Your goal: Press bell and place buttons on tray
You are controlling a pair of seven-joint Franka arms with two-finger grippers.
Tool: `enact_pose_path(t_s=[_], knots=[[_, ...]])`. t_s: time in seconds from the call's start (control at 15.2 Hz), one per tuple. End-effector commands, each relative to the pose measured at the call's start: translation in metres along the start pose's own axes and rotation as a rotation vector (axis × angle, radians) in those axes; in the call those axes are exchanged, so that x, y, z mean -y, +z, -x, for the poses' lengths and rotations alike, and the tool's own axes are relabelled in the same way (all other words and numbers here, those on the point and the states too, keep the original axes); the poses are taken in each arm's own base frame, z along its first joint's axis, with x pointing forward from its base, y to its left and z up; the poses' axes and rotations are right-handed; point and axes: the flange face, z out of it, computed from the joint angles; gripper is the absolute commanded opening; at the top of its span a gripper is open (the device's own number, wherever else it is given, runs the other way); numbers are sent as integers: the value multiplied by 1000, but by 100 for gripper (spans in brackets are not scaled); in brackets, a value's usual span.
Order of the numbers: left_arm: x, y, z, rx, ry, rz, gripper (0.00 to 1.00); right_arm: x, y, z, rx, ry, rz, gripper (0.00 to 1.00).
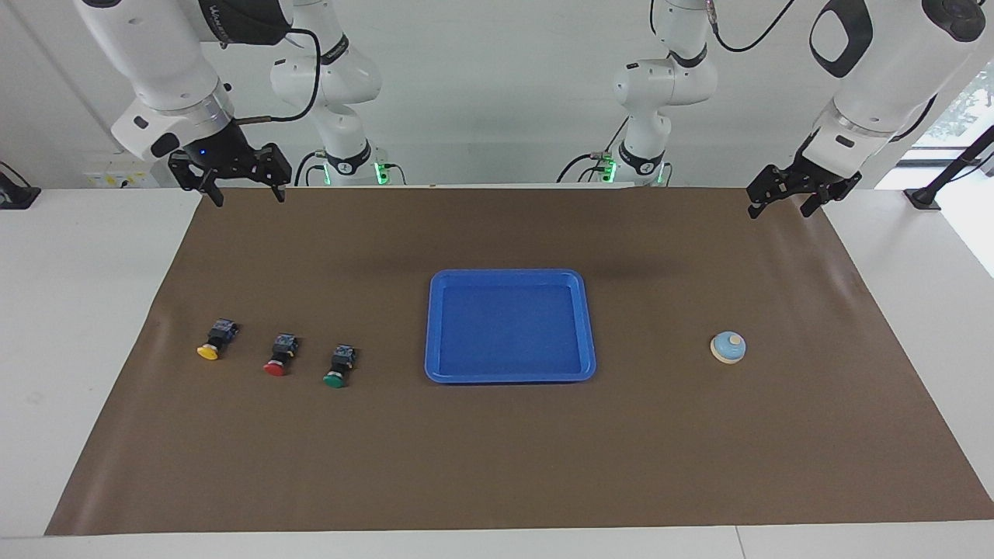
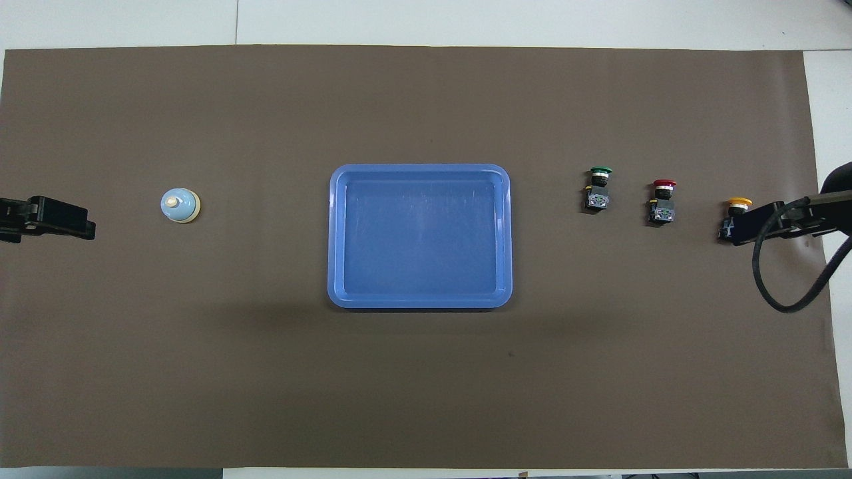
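Both arms wait: right pincer point(image 1: 242, 185) and left pincer point(image 1: 786, 200) hang with fingers spread, empty, above the desk's two ends. Between them, a bright blue plastic tray point(image 1: 435, 326) sits mid-desk; yellow point(image 1: 214, 341), red point(image 1: 280, 357) and green point(image 1: 339, 369) mushroom-cap buttons line the right arm's end, and a light-blue dome bell point(image 1: 728, 347) stands toward the left arm's.

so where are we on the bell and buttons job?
Nothing done: tray empty; yellow button, red button and green button lie on the mat. Nothing in hand: left gripper and right gripper open, raised. Bell untouched.
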Motion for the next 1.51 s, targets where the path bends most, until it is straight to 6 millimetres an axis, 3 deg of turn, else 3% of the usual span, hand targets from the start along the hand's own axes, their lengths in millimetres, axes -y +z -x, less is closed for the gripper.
enact_pose_path(t_s=[0.0, 0.46, 0.59, 0.72, 0.79, 0.92, 1.25, 1.45], knots=[[-4, -2, 5, -6, 0, 10, 100, -3, 0, 4, -4, -14, -12, 100], [-6, -5, 0, -47, 10, 8, 100, -3, 1, 4, -3, -14, -12, 100], [-6, 8, -6, -84, 12, 5, 97, -3, 0, 4, -4, -14, -12, 100], [-5, 18, -13, -85, 14, 5, 26, -4, 0, 4, -4, -13, -12, 100], [-4, 29, -20, -75, 14, 5, 0, -3, 0, 4, -4, -14, -12, 100], [-2, 54, -41, -81, 11, 4, 0, -3, 1, 4, -3, -14, -12, 100], [2, 144, -99, -110, 7, 2, 0, -3, 0, 4, -4, -14, -12, 100], [6, 184, -95, -108, -2, 1, 0, -3, 0, 4, -4, -14, -12, 100]])
